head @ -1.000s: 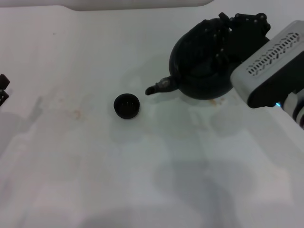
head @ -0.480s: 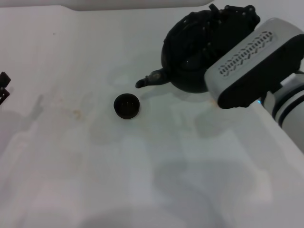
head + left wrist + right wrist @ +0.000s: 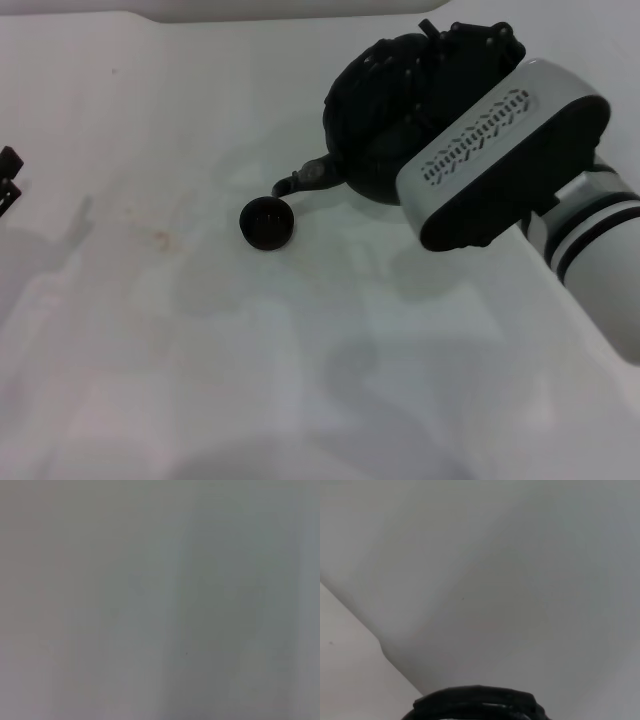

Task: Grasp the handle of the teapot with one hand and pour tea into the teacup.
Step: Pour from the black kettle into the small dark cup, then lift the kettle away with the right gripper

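The matte-black teapot (image 3: 385, 125) hangs above the white table at the back right, tilted, with its short spout (image 3: 298, 181) pointing left and down. The spout tip is just above and right of the teacup (image 3: 267, 222), a tiny dark glossy cup standing on the table. My right gripper (image 3: 468, 42) is shut on the handle (image 3: 432, 58) at the top of the pot; the white wrist housing covers the pot's right side. A black arc of the pot (image 3: 477, 702) shows in the right wrist view. My left gripper (image 3: 8, 180) is parked at the left edge.
The white table (image 3: 200, 350) spreads around the cup, with faint stains left of it (image 3: 160, 237). The right arm's white forearm (image 3: 590, 240) crosses the right side of the head view. The left wrist view shows only a plain grey surface.
My right gripper has carried the teapot left and toward the cup and tipped it further; the spout has moved from well right of the cup to just above its right rim. The cup has not moved.
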You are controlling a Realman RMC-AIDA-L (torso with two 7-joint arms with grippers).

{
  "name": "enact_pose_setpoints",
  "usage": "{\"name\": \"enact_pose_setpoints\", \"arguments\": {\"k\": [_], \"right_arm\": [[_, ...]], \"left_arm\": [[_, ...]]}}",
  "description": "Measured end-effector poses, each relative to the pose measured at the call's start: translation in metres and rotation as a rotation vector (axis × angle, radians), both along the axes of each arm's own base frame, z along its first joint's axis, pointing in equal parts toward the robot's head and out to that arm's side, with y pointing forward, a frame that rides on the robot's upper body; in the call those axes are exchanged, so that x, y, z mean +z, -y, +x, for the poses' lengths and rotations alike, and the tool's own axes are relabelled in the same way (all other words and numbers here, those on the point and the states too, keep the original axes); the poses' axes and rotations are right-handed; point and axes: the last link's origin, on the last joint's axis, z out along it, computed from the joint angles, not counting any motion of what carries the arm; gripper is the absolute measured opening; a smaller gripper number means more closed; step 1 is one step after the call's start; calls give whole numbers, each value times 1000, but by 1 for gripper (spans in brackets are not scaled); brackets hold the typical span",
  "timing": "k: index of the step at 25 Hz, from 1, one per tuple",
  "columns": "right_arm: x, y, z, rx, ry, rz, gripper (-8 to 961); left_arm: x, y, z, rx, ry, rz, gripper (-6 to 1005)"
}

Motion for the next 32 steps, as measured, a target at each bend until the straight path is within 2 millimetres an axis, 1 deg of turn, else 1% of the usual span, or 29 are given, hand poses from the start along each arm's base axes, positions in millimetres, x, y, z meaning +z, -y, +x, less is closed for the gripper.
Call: {"name": "enact_pose_setpoints", "arguments": {"k": [5, 16, 25, 32], "right_arm": [[-5, 3, -4, 3, 24, 13, 108], [-11, 6, -5, 4, 30, 5, 107], [-12, 5, -10, 12, 52, 32, 108], [-13, 4, -10, 9, 64, 45, 109]], "left_arm": [[1, -2, 1, -5, -5, -1, 847], [0, -5, 3, -12, -4, -6, 846], [-1, -6, 3, -14, -3, -7, 846], [-1, -6, 3, -15, -2, -7, 847]]}}
